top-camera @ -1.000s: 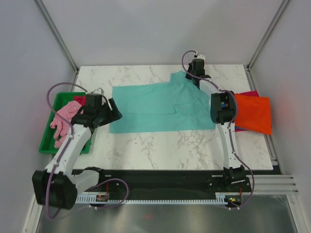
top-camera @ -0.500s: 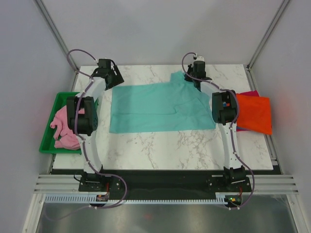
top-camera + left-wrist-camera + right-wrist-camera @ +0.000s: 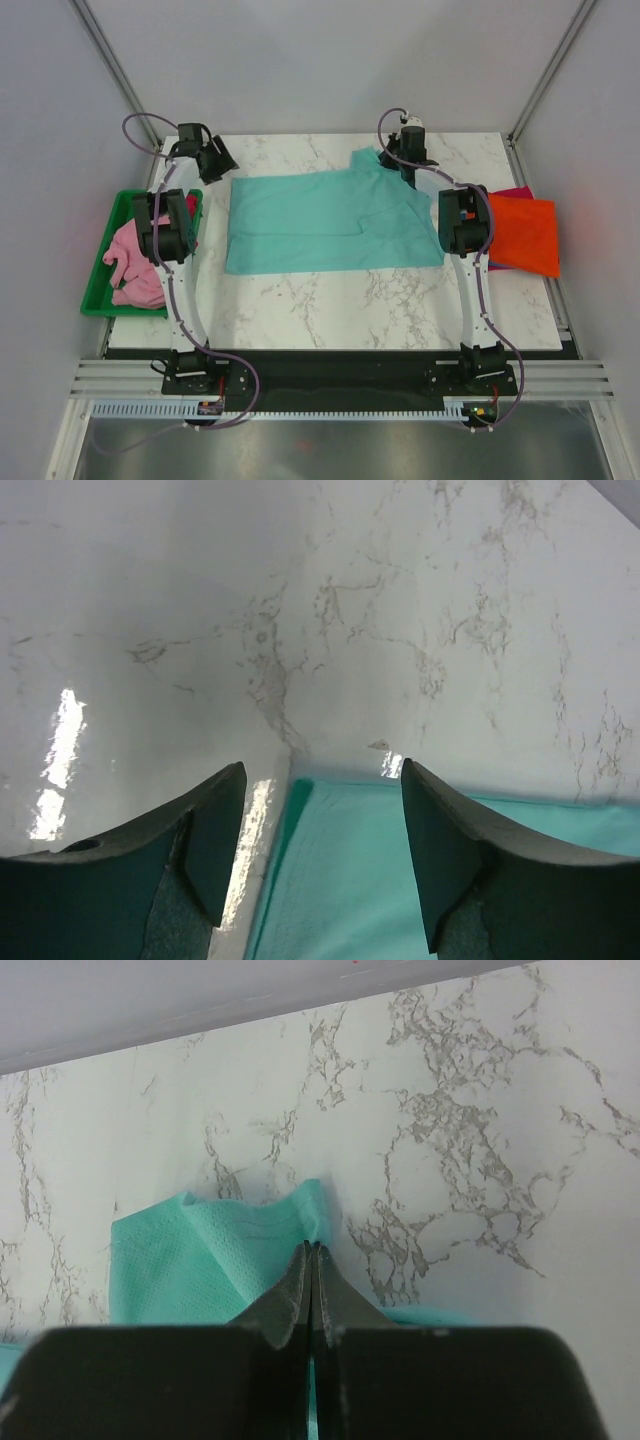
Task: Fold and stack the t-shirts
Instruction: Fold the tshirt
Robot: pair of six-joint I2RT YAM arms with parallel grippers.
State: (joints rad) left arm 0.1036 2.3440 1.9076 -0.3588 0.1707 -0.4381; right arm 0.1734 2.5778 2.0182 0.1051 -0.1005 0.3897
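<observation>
The left gripper (image 3: 212,160) has swung from beside the green tray (image 3: 98,292) to the far-left corner of the table (image 3: 330,300). Its jaws stand spread over the far-left corner of the teal t-shirt (image 3: 320,220), likely to pinch it for a fold. The right gripper (image 3: 312,1252) stays clenched on the shirt's far edge. The tray holds a crumpled pink t-shirt (image 3: 130,262).

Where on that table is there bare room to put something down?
Widest: the table in front of the teal shirt, toward the near edge. A narrower strip lies behind it. Crowded: orange shirt at right, green tray of pink shirts at left.
</observation>
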